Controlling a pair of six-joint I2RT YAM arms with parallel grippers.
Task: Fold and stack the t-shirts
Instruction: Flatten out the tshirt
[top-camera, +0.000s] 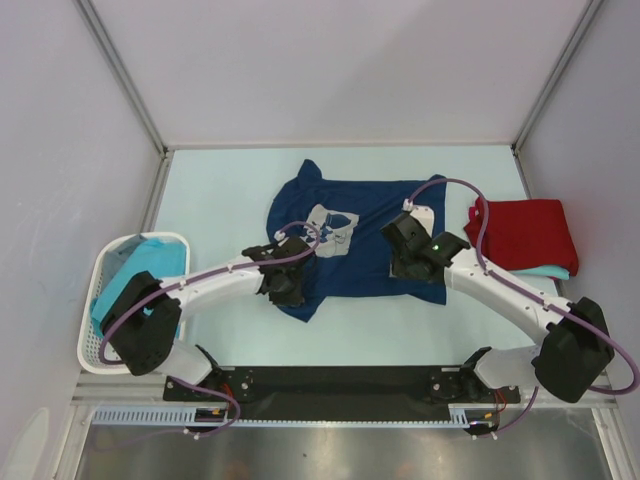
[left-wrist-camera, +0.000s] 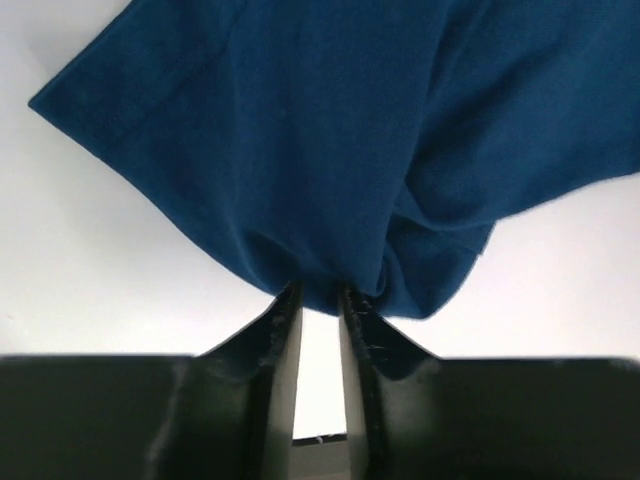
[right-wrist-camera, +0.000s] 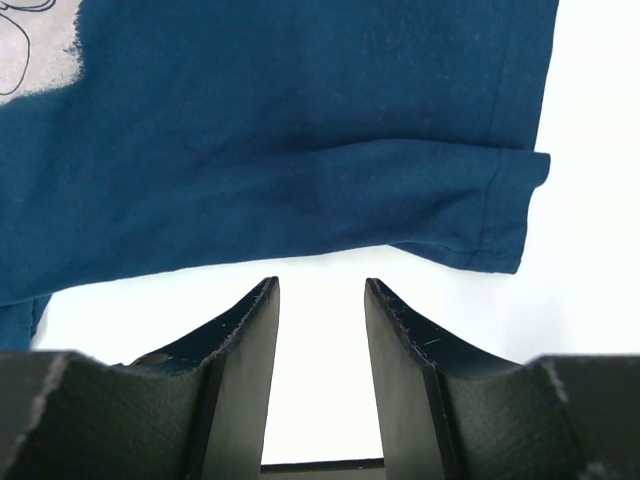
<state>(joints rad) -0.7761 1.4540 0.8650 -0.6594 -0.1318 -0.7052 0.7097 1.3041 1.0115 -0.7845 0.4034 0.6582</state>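
Observation:
A navy blue t-shirt (top-camera: 365, 215) with a pale grey chest print (top-camera: 330, 228) lies partly rumpled in the middle of the table. My left gripper (top-camera: 287, 285) is at its near left corner, closing at the edge of the navy cloth (left-wrist-camera: 330, 150), which lies on the table. My right gripper (top-camera: 408, 258) is open and empty over the shirt's near right part; in the right wrist view (right-wrist-camera: 320, 285) the navy hem (right-wrist-camera: 300, 190) lies just past the tips. A folded red t-shirt (top-camera: 525, 232) lies at the right on a turquoise one (top-camera: 548, 271).
A white perforated basket (top-camera: 98, 345) stands at the left edge with turquoise t-shirts (top-camera: 140, 272) in it. Grey walls close in the back and both sides. The arm bases and a black rail (top-camera: 340, 382) run along the near edge.

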